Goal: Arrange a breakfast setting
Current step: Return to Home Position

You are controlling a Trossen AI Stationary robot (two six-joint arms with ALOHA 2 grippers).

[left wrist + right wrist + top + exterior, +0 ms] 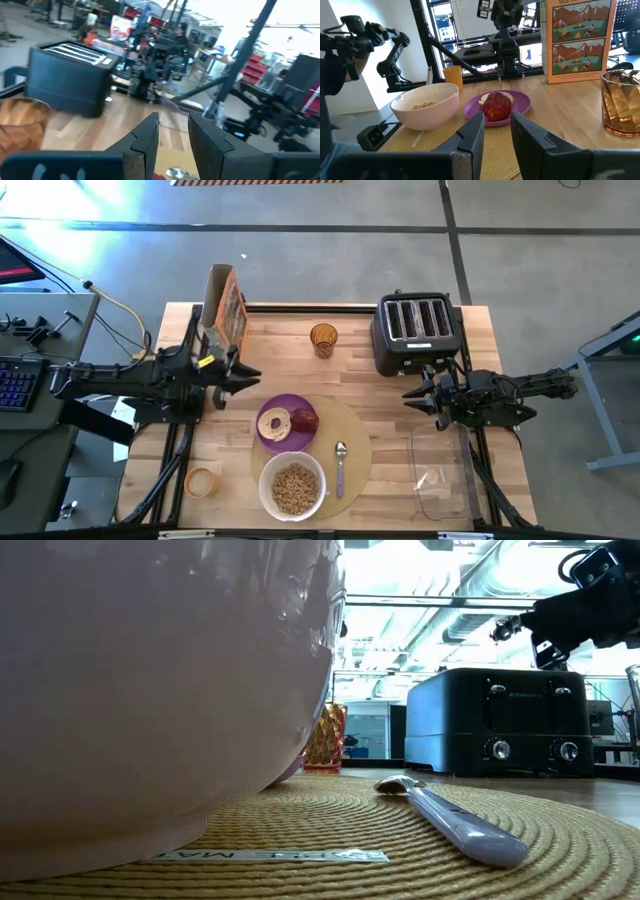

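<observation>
Spoon point(340, 468) lies on the mat point(356, 438) right of the bowl point(264, 480); left gripper point(250, 377) and right gripper point(411, 393) hover aside, fingers point(470, 136) slightly spread.

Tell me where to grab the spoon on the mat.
I'd take the spoon by its handle's middle, coming straight down from above, pinching across its narrow width. It lies flat on the mat, and the white bowl sits close on one side.

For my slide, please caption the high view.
Round tan woven mat with purple plate, bagel and red apple, white cereal bowl, lilac-handled spoon; left pincer, right pincer open alongside.
</observation>
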